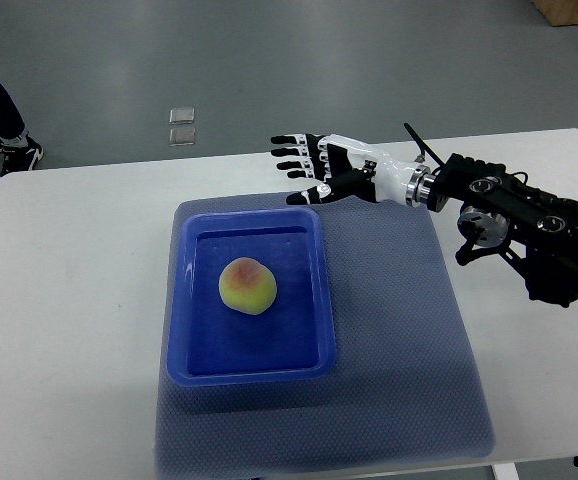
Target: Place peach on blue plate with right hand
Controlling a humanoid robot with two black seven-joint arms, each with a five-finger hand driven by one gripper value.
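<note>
Our right hand (314, 165) hovers empty, fingers spread, at one o'clock from the peach (247, 286) on the blue plate (199, 360); it looks soft, bruisable, best cupped around its sides.

peach (248, 286) lying in blue plate (197, 300) | right hand (314, 167) empty, fingers spread, beyond plate

Lab — bare grey floor (119, 60)

Glossy plastic blue plate (251, 371), textured matt mat (399, 330), smooth white table (69, 300)
</note>
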